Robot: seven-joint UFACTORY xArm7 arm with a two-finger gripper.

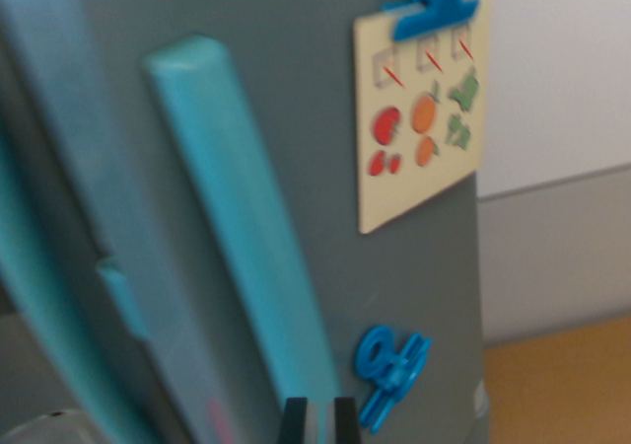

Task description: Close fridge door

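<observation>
Fridge door: the grey toy fridge door [315, 138] filled most of the wrist view, its face turned toward the camera and leaning, the top tilted toward the wrist view's left
Handle: a long turquoise plastic bar handle [242, 222] lay on the door, its long axis running from upper left down to lower right, passing behind the fingertips to the bottom edge, its lower end out of view
Door edge: a paler turquoise strip [49, 266] ran along the wrist view's left side of the door; whether the door stood ajar or flush could not be told
Gripper: the two dark fingertips of the gripper [318, 421] showed at the bottom edge, close together with only a narrow pale gap between them, pinching nothing visible, right in front of the handle's lower part in view
Card: a cream rectangular card [419, 118] printed with red, orange and green fruit and vegetable pictures hung under a blue clip magnet [434, 5]; no writing could be read
Magnets: blue plastic symbol-shaped magnets [389, 365] sat low on the door, just beside the gripper on the wrist view's right
Room: a white wall [562, 69] over a grey band [557, 257]
Surface: an orange-brown wooden surface [562, 385] at lower right
</observation>
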